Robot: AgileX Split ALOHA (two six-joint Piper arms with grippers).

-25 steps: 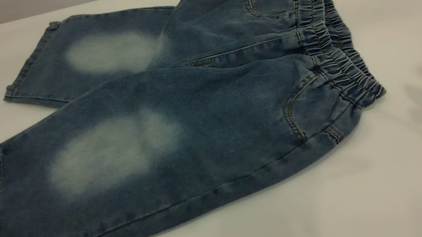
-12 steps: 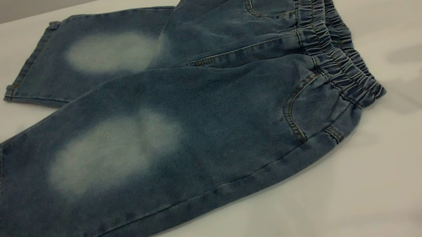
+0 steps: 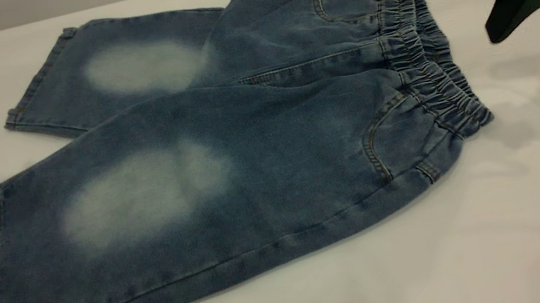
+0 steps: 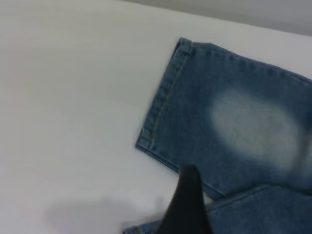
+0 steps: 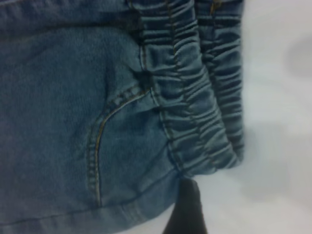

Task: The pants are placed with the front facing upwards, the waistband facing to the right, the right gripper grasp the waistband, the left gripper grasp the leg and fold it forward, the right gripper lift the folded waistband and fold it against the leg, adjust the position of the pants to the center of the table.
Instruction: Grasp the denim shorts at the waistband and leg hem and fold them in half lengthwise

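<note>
Item: my short, wide-legged blue denim pants [image 3: 228, 164], front side up, lying flat on the broad, plain white matte table [image 3: 483, 247]. Both legs point toward the exterior view's left, each with a pale faded oval on its front. The nearer leg overlaps the farther one along the middle seam. Tan stitching traces the curved pocket openings and the hems.

Item: the ruched, elasticated denim waistband [image 3: 431, 64], tightly pleated, at the pants' right end. It rests on the table, untouched.

Item: my right gripper [image 3: 527, 34], a black angular two-finger claw, entering at the exterior view's upper right. It hangs above the table, to the right of the waistband and clear of it, holding nothing. Its two fingers stand spread apart, tips pointing down and leftward. Its shadow falls on the table below it. In the right wrist view one black fingertip [image 5: 185, 209] sits at the frame edge, just beside the waistband's near corner [image 5: 204, 146] and the pocket seam.

Item: my left gripper [image 4: 187, 204], seen only in the left wrist view as a single dark curved finger. It shows in front of the gap between the legs and the hem end of the nearer leg. I cannot tell whether its fingers are spread or closed.
</note>
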